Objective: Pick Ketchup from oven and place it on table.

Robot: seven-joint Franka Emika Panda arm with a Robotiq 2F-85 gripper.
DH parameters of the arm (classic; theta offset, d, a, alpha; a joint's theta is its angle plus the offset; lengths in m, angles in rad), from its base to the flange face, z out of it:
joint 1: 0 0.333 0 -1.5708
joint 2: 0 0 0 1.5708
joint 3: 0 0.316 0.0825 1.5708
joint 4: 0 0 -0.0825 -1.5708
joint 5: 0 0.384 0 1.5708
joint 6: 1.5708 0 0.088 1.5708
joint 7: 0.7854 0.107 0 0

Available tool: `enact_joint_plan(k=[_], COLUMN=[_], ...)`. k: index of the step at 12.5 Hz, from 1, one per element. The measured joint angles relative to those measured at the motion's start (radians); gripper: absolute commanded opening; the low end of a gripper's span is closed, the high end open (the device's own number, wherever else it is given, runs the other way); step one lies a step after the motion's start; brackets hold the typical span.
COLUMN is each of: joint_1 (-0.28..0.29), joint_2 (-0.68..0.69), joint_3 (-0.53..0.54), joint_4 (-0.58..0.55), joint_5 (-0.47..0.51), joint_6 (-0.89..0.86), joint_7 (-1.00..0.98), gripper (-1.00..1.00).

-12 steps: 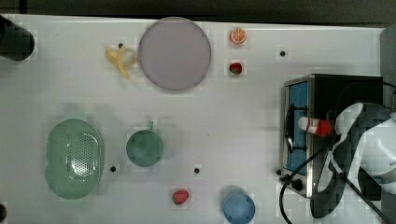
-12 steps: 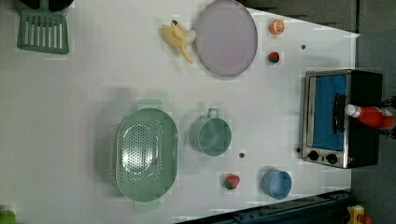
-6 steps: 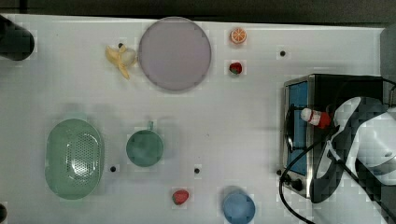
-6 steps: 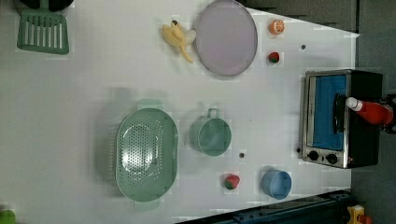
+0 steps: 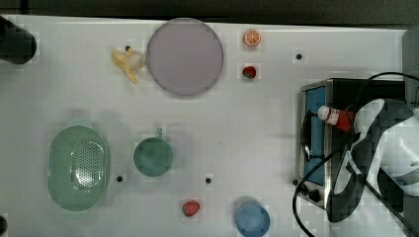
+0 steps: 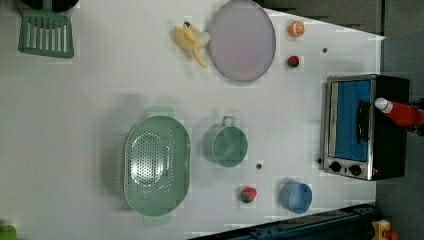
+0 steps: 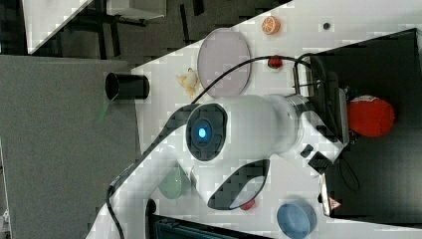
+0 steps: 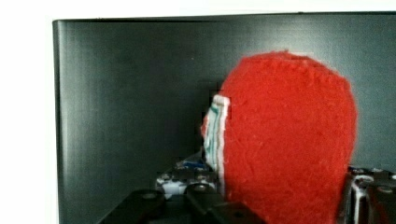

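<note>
Ketchup (image 5: 335, 117) lying on oven (image 5: 356, 91) top, cap overhanging its front edge, gripper (image 8: 261, 205) jaws flanking the bottle, grip unclear, bare table (image 5: 257, 123) before oven.

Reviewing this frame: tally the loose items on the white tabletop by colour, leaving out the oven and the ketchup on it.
Green: 3, the colander, cup and spatula
Red: 2, strawberries
Blue: 1, bowl
Yellow: 1, banana
Orange: 1, orange half
Lilac: 1, plate
Black: 1, cylinder
Total: 10
</note>
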Motion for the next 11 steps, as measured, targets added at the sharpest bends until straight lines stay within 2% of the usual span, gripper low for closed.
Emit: enact_joint_plan(k=[3,6,9,11], joint_1=[0.007,0.041,0.140,0.180], joint_2=[-0.014,-0.106,-0.236,-0.280], joint_3=[0.002,0.030,0.066,0.141], joint_4=[0.050,0.103,0.124,0.165], joint_5=[-0.003,-0.028,-0.029,-0.027], joint_6=[-0.184,-0.290,-0.342,-0.350], joint_7=[-0.002,0.000,0.001,-0.001], gripper=[0.27,0.27,0.27,0.27])
